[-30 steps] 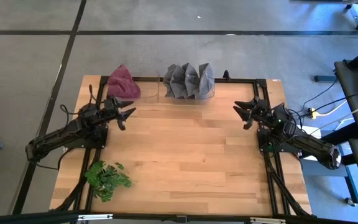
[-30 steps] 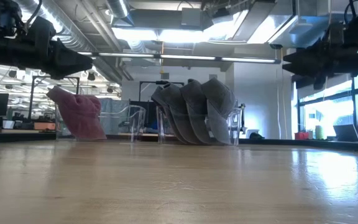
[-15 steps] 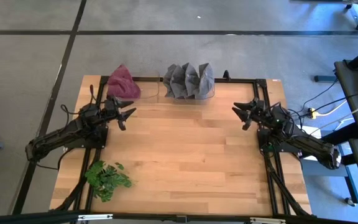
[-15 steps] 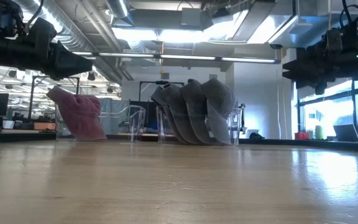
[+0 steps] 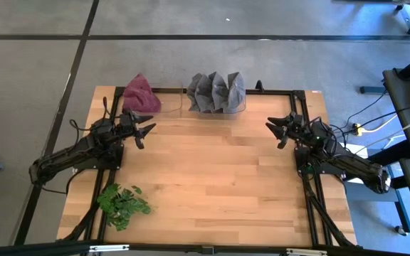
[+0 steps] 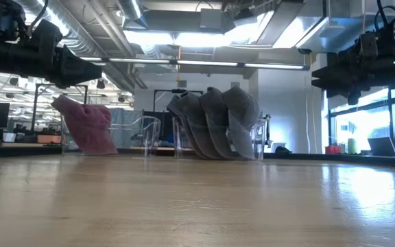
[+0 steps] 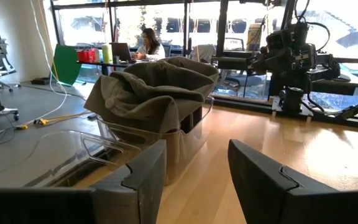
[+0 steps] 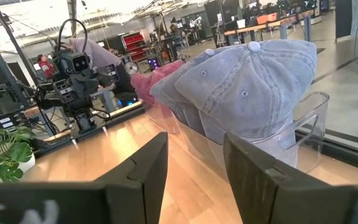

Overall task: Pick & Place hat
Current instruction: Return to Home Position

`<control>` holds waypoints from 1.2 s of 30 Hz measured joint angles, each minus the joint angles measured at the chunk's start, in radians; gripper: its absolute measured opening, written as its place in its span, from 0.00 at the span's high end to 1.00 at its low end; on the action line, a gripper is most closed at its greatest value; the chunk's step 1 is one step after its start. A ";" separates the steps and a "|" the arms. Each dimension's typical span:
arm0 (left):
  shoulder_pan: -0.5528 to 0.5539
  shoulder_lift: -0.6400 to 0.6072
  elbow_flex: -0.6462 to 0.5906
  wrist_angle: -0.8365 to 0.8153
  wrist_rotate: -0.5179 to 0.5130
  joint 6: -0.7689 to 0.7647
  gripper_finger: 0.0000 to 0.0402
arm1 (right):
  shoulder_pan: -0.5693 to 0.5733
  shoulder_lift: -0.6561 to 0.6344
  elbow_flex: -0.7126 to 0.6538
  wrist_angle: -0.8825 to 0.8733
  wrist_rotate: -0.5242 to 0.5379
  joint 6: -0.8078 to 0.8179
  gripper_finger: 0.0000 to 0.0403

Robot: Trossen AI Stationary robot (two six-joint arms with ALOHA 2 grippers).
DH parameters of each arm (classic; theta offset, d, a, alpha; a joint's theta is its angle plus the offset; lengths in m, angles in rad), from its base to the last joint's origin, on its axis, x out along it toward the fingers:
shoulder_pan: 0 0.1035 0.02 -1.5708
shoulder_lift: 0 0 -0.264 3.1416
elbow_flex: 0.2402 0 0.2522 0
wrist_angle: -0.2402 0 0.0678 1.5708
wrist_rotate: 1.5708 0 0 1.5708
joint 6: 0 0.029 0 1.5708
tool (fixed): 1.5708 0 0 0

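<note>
Nearest, at the lower left of the high view, a green plant (image 5: 123, 203) lies on the wooden surface (image 5: 205, 178), just beside the left arm's frame. If that arm folds low on its way home, I think it may brush the leaves and push the plant.

Farther up, the left gripper (image 5: 146, 129) hangs over the left side of the surface and the right gripper (image 5: 275, 131) over the right side, well apart and facing each other. On both, the fingers are partly open with nothing between them.

At the far edge, upper middle of the high view, the gray caps (image 5: 217, 92) stand packed in a row in the right transparent bin (image 8: 308, 118). The maroon cap (image 5: 141, 94) leans in the left transparent bin (image 6: 146, 134), beside them. So the caps seem to be placed, and only the retreat is left.

The main risk, in my judgement, is at this row. The caps rise above the clear wall, so an open finger swinging close could catch a brim and pull a cap out. The bin looks light and sits at the edge of the surface, so a knock could slide it off.

Behind it is the room floor.
</note>
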 joint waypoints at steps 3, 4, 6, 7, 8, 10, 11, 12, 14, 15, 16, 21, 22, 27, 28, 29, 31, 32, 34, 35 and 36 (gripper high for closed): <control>0.000 0.000 0.000 0.000 0.000 0.000 0.58 | 0.000 0.000 0.000 0.000 0.000 0.000 0.61; 0.000 0.000 0.000 0.000 0.000 0.000 0.58 | 0.000 0.000 0.000 0.000 0.000 0.000 0.61; 0.000 0.000 0.000 0.000 0.000 0.000 0.58 | 0.000 0.000 0.000 0.000 0.000 -0.001 0.61; 0.000 0.000 0.000 0.000 0.000 0.000 0.58 | 0.000 0.000 0.000 0.000 0.000 -0.001 0.61; 0.000 0.000 0.000 0.000 0.000 0.000 0.58 | 0.000 0.000 0.000 0.000 0.000 0.001 0.61; 0.000 0.000 0.000 0.000 0.000 0.000 0.58 | 0.000 0.000 0.000 0.000 0.000 -0.001 0.61; 0.000 0.000 0.000 0.000 0.000 0.000 0.58 | 0.000 0.000 0.000 0.000 0.000 -0.001 0.61; 0.000 0.000 0.000 0.000 0.000 0.000 0.58 | 0.000 0.000 0.000 0.000 0.000 -0.001 0.61; 0.000 0.000 0.000 0.000 0.000 0.000 0.58 | 0.000 0.000 0.000 0.000 0.000 0.000 0.61; 0.000 0.000 0.000 0.000 0.000 0.000 0.58 | 0.000 0.000 0.000 0.000 0.000 -0.001 0.61; 0.000 0.000 0.000 0.000 0.000 0.000 0.58 | 0.000 0.000 0.000 0.000 0.000 -0.001 0.61; 0.000 0.000 0.000 0.000 0.000 0.000 0.58 | 0.000 0.000 0.000 0.000 0.000 -0.001 0.61; 0.000 0.000 0.000 0.000 0.000 0.000 0.58 | 0.000 0.000 0.000 0.000 0.000 0.000 0.61; 0.000 0.000 0.000 0.000 0.000 0.000 0.58 | 0.040 0.003 0.000 0.000 0.006 0.000 0.61; 0.000 0.000 0.000 0.000 0.000 0.000 0.58 | 0.046 0.003 0.000 0.000 0.006 0.000 0.61; 0.000 0.000 0.000 0.000 0.000 0.000 0.58 | 0.050 0.003 0.000 0.000 0.007 -0.002 0.61; 0.000 0.000 0.000 0.000 0.000 0.000 0.58 | 0.054 0.003 0.000 0.000 0.007 0.000 0.61; 0.000 0.000 0.000 0.000 0.000 0.000 0.58 | 0.054 0.003 0.000 0.000 0.007 0.000 0.61; 0.000 0.000 0.000 0.000 0.000 0.000 0.58 | 0.054 0.003 0.000 0.000 0.007 -0.001 0.61; 0.000 0.000 0.000 0.000 0.000 0.000 0.58 | 0.054 0.003 0.000 0.000 0.007 -0.001 0.61; 0.000 0.000 0.000 0.000 0.000 0.000 0.58 | 0.054 0.003 0.000 0.000 0.007 0.000 0.61</control>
